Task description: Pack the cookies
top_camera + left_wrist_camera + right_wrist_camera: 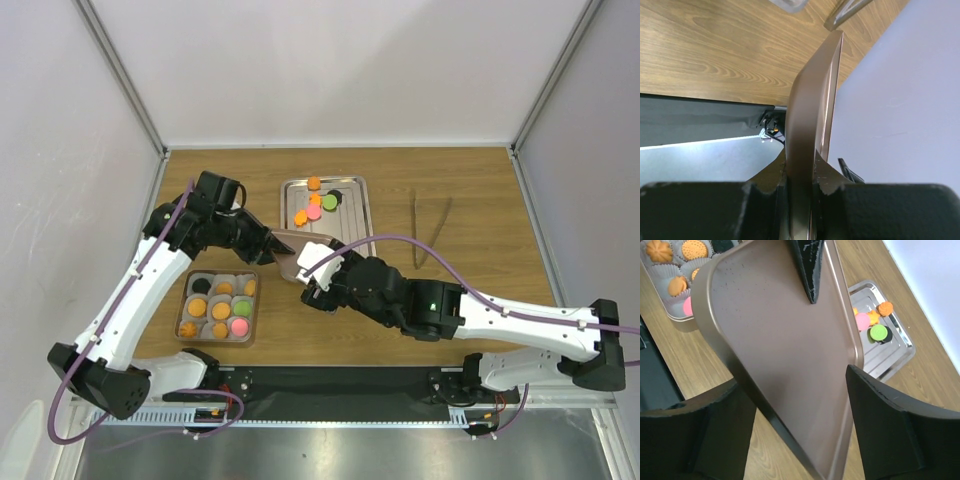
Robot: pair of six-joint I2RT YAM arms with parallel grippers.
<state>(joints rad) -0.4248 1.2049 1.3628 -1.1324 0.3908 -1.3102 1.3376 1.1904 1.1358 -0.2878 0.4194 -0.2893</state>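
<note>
Left end effector (800, 173) grips the brown lid (780, 350) (tilted on edge).

Your top camera looks down from above and behind the arm bases over the whole table (480, 190). The left wrist camera sits close, edge-on to the brown lid (810, 125). The right wrist camera sees its flat face close up, plus the far steel tray (882, 360) and cookies (879, 332), which the top view shares.
</note>
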